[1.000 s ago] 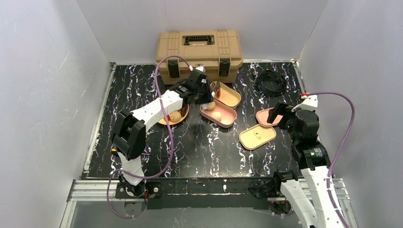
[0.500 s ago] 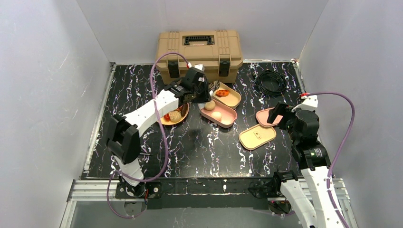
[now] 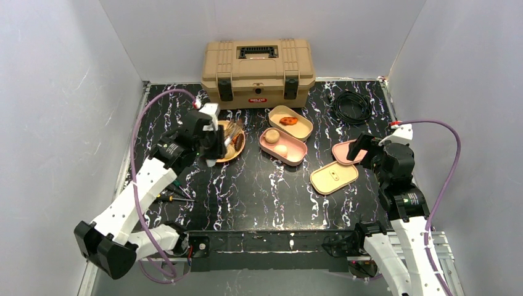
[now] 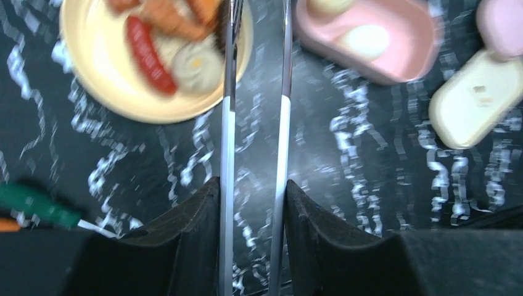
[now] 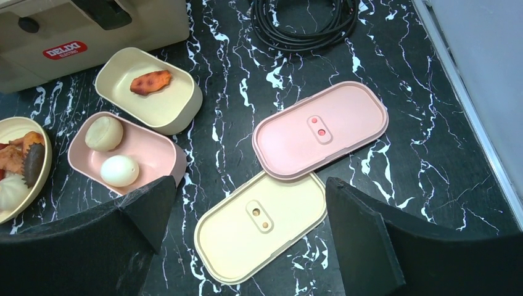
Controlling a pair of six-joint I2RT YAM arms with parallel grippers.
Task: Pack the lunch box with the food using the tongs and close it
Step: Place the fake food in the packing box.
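Two boxes are sitting open on the worktop (image 3: 265,185): the pink box (image 5: 154,154) is holding an egg (image 5: 119,170) and a bun (image 5: 103,133), the cream box (image 5: 174,106) an orange chunk (image 5: 150,82). Left gripper (image 4: 253,192) is clamping the tongs (image 4: 227,123), tips apparently reaching over the plate (image 4: 98,69). Right gripper (image 5: 247,192) is hovering above the pink lid (image 5: 345,117) and cream lid (image 5: 234,246), jaws wide apart.

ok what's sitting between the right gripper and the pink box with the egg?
Two loose lids flat on the table: a pink lid and a cream lid, next to each other. Nothing else there. Top view shows it; right wrist view too.
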